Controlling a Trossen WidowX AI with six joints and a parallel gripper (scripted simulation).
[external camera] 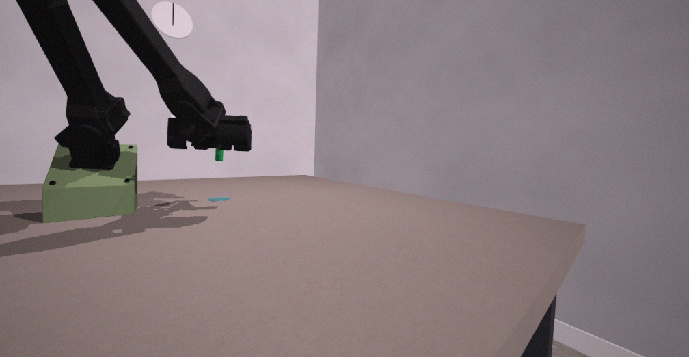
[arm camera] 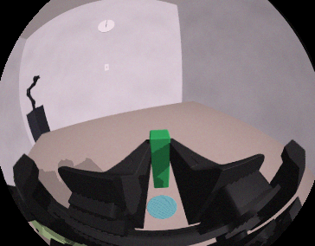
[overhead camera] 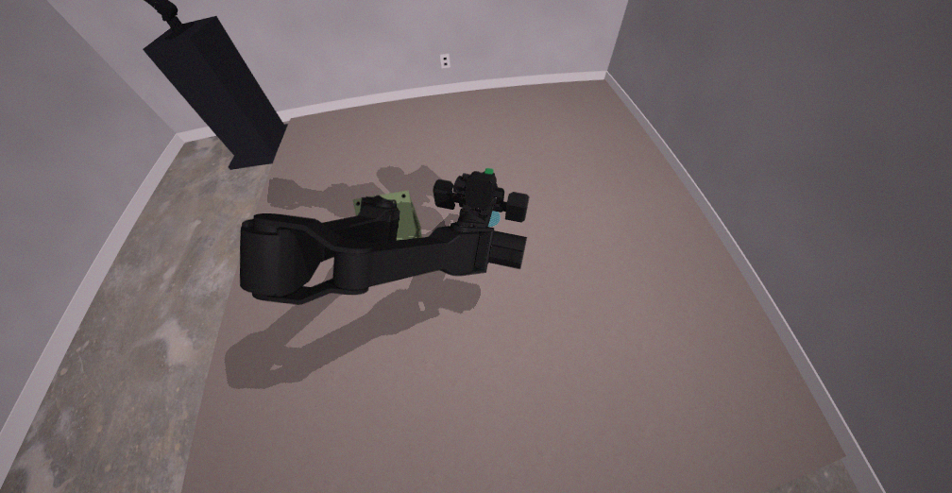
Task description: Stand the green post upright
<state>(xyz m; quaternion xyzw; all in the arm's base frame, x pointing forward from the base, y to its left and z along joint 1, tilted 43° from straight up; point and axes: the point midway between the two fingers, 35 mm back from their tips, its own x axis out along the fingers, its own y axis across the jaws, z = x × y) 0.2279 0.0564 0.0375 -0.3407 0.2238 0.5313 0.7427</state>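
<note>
My gripper [external camera: 219, 148] is shut on the green post [external camera: 219, 154], which hangs upright below the fingers, well above the table. In the wrist view the post [arm camera: 160, 157] stands between the two dark fingers. The cyan circle [external camera: 219, 199] is a flat disc on the table, straight below the post; it also shows under the post's lower end in the wrist view [arm camera: 162, 206]. In the overhead view only the post's top [overhead camera: 488, 171] and a sliver of the circle [overhead camera: 493, 221] show past the gripper [overhead camera: 481, 196].
The arm's green base block [external camera: 89, 188] stands on the table left of the circle. A dark pedestal with a thin black arm on top stands at the back left. The table's edge [external camera: 569, 239] drops off at the right.
</note>
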